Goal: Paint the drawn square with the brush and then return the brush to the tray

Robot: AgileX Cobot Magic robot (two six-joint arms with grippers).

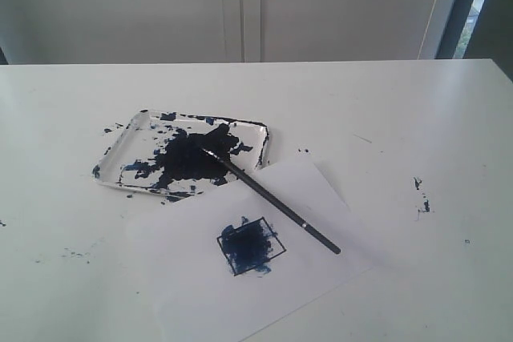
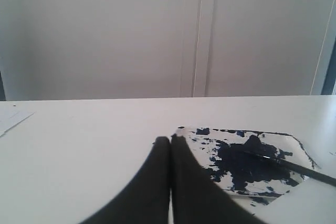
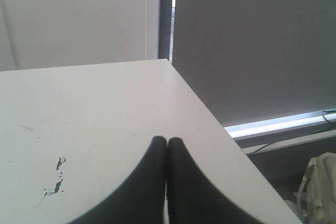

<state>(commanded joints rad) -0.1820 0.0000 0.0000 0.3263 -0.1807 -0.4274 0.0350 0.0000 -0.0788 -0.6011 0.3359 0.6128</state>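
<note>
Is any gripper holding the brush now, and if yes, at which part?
Nothing is held. The left gripper and the right gripper are both shut and empty; the brush lies free, its tip in the tray, its handle over the paper.

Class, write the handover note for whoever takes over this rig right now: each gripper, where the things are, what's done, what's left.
Left gripper: shut, empty, above the table short of the tray.
Right gripper: shut, empty, over bare table near its corner.
Brush: bristles on the tray's paint blotch, handle sticking out over the rim onto the paper.
Square: smeared dark blue, with its right part looking unpainted.
Done: painting, mostly; brush laid down.
Left: perhaps fill the square's bare part and seat the brush fully in the tray.
</note>
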